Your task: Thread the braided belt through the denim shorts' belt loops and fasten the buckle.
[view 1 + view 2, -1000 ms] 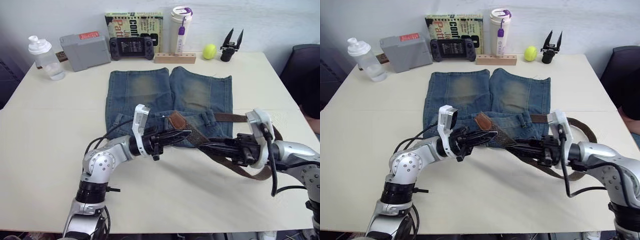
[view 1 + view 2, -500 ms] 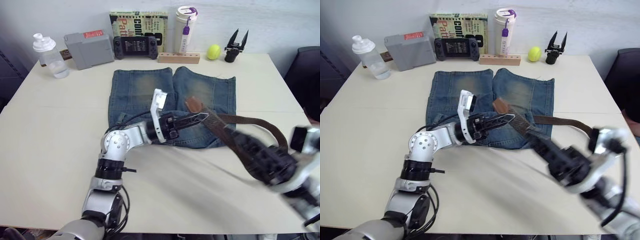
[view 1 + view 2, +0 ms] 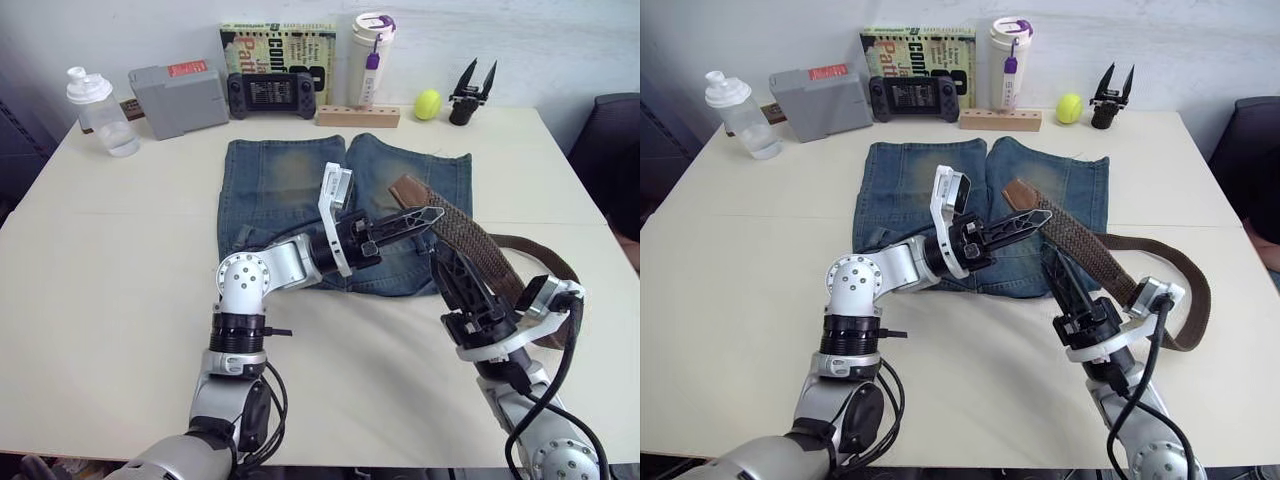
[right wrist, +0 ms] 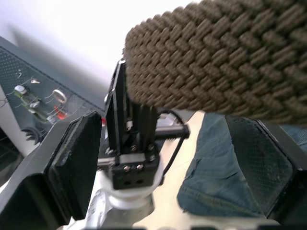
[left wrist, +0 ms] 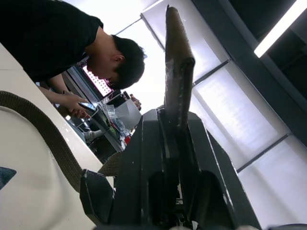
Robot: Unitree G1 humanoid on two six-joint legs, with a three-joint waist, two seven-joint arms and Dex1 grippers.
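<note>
Your left gripper [image 3: 428, 215] is clamped on the tan leather end of the braided belt [image 3: 470, 240], lifted above the denim shorts [image 3: 270, 185]; in the left wrist view the leather tab stands pinched between the closed fingers [image 5: 144, 158]. From that grip the woven strap runs back toward your right gripper [image 3: 450, 262], passes beside its spread fingers without being gripped, then loops off to that gripper's far side and onto the table [image 3: 100, 280]. In the right wrist view the braid passes nearer the camera than the wide-apart fingertips [image 4: 76, 163]. The shorts lie flat beneath and beyond both grippers, waistband toward you. Well past them stand a bottle [image 3: 98, 112], grey box [image 3: 178, 98] and yellow ball [image 3: 427, 103].
</note>
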